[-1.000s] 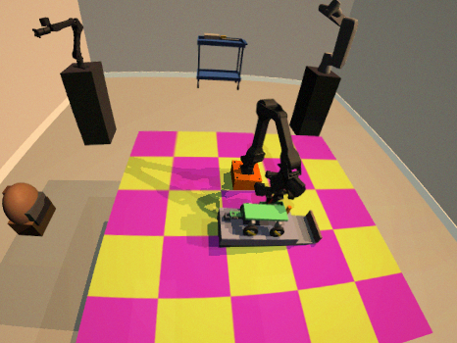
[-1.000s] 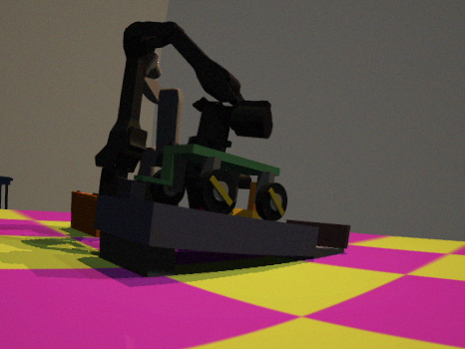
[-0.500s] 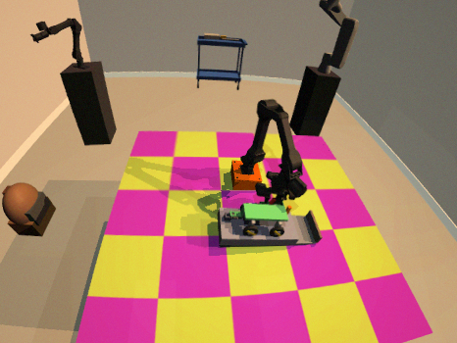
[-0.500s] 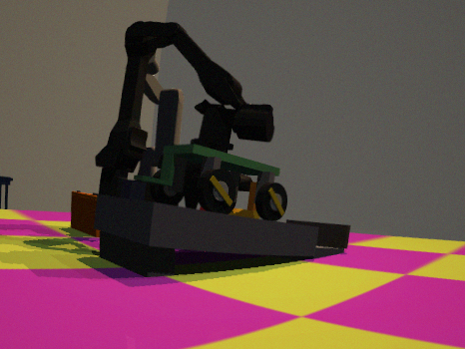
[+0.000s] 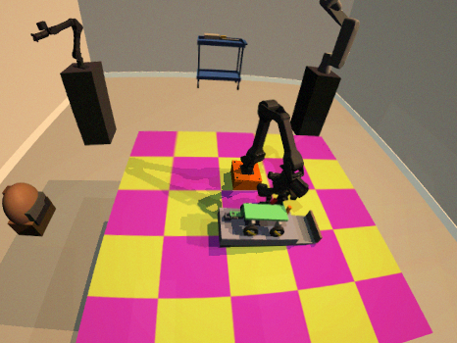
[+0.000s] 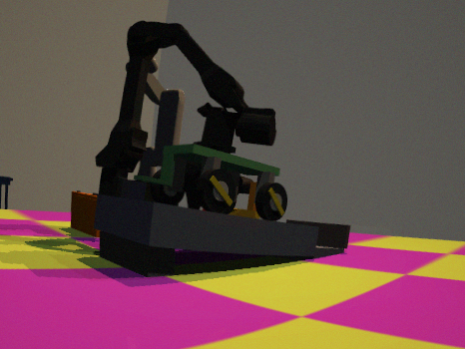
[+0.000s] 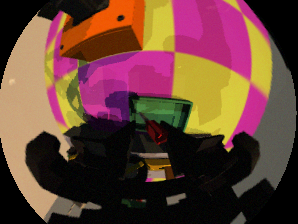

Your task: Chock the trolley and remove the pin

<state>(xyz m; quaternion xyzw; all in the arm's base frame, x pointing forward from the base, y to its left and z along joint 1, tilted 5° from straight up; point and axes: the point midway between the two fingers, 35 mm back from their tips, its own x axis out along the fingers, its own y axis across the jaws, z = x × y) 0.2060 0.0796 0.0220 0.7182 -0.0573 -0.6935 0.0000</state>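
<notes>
The green-topped trolley point(image 5: 265, 212) point(image 6: 225, 158) stands on the grey ramp point(image 5: 230, 234) point(image 6: 210, 229). The yellow chock point(image 6: 242, 213) point(image 7: 159, 164), with its orange handle, sits under the trolley's downhill part, between the wheels as the exterior camera sees it; wheel contact cannot be told. My gripper point(image 7: 148, 123) is open, low behind the trolley. The red-headed stop pin point(image 7: 158, 135) is out of the ramp, tilted between the open fingers, its shank pointing over the green tray point(image 7: 172, 114). Whether it rests on the tray's rim cannot be told. The exterior view hides the fingertips.
My arm's orange base block point(image 5: 246, 177) point(image 6: 84, 213) point(image 7: 107, 37) stands behind the ramp. The ramp has an end wall point(image 5: 313, 225) point(image 6: 324, 234) at its downhill end. The trolley's deck is close beside my gripper. Two pedestals with arms and a blue cart stand far back.
</notes>
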